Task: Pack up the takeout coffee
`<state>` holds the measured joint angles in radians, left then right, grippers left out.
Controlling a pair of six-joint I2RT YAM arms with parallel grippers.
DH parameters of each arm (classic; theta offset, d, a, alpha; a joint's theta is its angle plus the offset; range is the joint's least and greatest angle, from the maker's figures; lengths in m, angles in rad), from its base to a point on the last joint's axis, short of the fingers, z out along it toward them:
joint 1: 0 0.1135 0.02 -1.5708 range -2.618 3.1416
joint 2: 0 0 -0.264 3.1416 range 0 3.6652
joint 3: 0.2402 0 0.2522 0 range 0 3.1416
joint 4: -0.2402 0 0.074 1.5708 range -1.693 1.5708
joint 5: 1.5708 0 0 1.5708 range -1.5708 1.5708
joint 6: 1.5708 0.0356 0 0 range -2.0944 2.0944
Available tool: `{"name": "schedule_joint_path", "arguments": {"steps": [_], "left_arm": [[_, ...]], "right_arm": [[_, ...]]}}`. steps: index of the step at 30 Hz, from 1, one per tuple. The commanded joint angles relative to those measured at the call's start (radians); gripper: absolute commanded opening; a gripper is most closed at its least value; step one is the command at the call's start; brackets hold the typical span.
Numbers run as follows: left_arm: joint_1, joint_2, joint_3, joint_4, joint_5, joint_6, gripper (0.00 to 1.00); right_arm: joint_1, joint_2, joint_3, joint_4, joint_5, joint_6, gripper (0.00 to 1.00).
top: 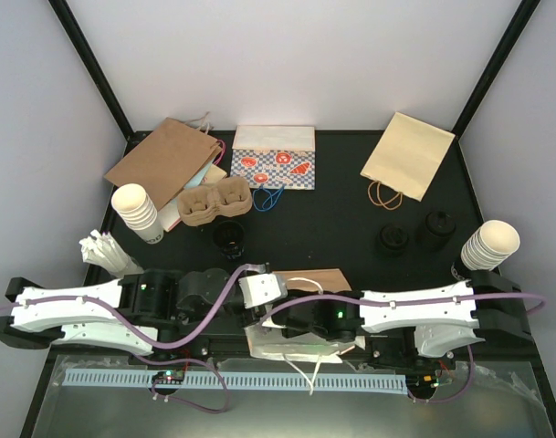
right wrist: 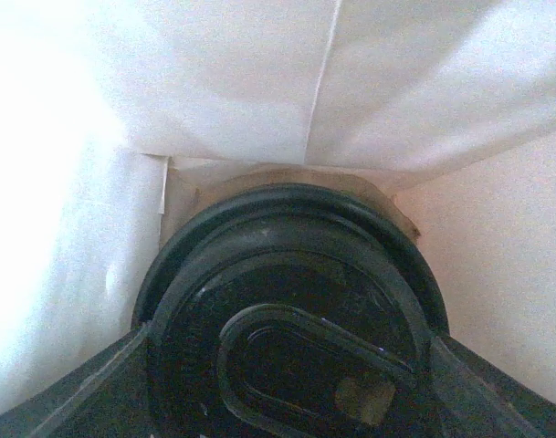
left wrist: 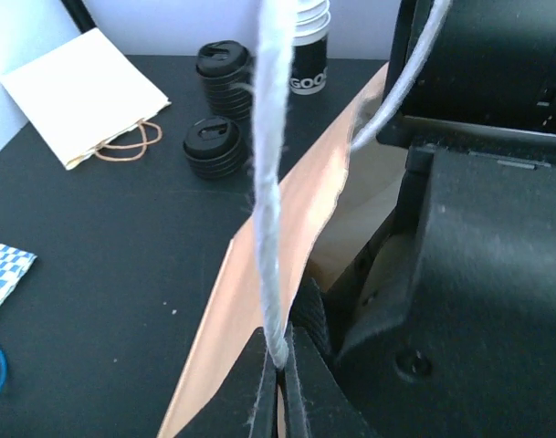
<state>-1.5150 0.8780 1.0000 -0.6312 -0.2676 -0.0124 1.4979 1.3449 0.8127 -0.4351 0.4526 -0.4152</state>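
Observation:
A takeout coffee cup (right wrist: 291, 319), black with a black lid, sits inside a paper bag (top: 316, 277), brown outside and white inside (right wrist: 223, 82). My right gripper (right wrist: 291, 370) reaches into the bag; its fingers (right wrist: 95, 388) press on both sides of the cup. In the top view that hand (top: 294, 318) is mostly hidden in the bag mouth. My left gripper (left wrist: 282, 365) is shut on the bag's white cord handle (left wrist: 270, 182) and holds it up beside the bag's edge (left wrist: 259, 283). A second black cup (top: 229, 237) stands open on the table, in front of the cardboard tray (top: 215, 202).
Two stacks of black lids (top: 392, 239) (top: 435, 228) stand at the right, with white paper cup stacks at the right (top: 489, 245) and left (top: 136, 212). Flat bags lie at the back: brown (top: 163, 157), patterned (top: 273, 157), tan (top: 407, 155). Thin white paper-wrapped sticks stand at the left.

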Motion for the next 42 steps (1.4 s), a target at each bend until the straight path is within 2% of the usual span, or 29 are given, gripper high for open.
{"name": "schedule_joint_path", "arguments": {"steps": [1, 7, 13, 15, 17, 20, 23, 25, 29, 33, 36, 42], "left_arm": [[-0.034, -0.047, 0.051, 0.019, 0.058, -0.014, 0.02], [-0.034, -0.035, 0.049, 0.000, 0.049, -0.024, 0.02], [-0.034, -0.033, 0.075, 0.004, -0.018, -0.040, 0.07], [-0.033, -0.033, 0.100, -0.011, -0.082, -0.062, 0.18], [-0.032, -0.029, 0.140, -0.049, -0.185, -0.113, 0.36], [-0.026, -0.032, 0.205, -0.118, -0.333, -0.238, 0.53], [-0.019, -0.057, 0.243, -0.159, -0.357, -0.369, 0.74], [-0.012, -0.067, 0.277, -0.205, -0.361, -0.457, 0.82], [0.007, -0.095, 0.323, -0.330, -0.380, -0.639, 0.85], [0.029, -0.156, 0.297, -0.421, -0.382, -0.820, 0.84], [0.032, -0.230, 0.218, -0.428, -0.368, -0.913, 0.84], [0.033, -0.300, 0.028, -0.367, -0.283, -0.982, 0.81]], "right_arm": [[-0.067, 0.012, 0.033, -0.168, -0.217, -0.004, 0.50], [-0.076, 0.057, 0.085, -0.243, -0.241, -0.008, 0.50], [-0.101, 0.058, 0.119, -0.253, -0.285, -0.001, 0.50], [-0.115, 0.059, 0.132, -0.265, -0.295, 0.001, 0.50], [-0.135, 0.058, 0.144, -0.282, -0.318, 0.001, 0.50], [-0.170, 0.054, 0.155, -0.294, -0.367, 0.004, 0.50], [-0.208, 0.057, 0.166, -0.304, -0.415, 0.009, 0.51], [-0.235, 0.062, 0.173, -0.309, -0.449, 0.009, 0.51], [-0.297, 0.091, 0.203, -0.334, -0.528, 0.004, 0.51], [-0.359, 0.140, 0.247, -0.377, -0.618, -0.004, 0.51], [-0.400, 0.174, 0.265, -0.398, -0.688, -0.003, 0.51], [-0.446, 0.230, 0.270, -0.407, -0.793, -0.003, 0.51]]}}
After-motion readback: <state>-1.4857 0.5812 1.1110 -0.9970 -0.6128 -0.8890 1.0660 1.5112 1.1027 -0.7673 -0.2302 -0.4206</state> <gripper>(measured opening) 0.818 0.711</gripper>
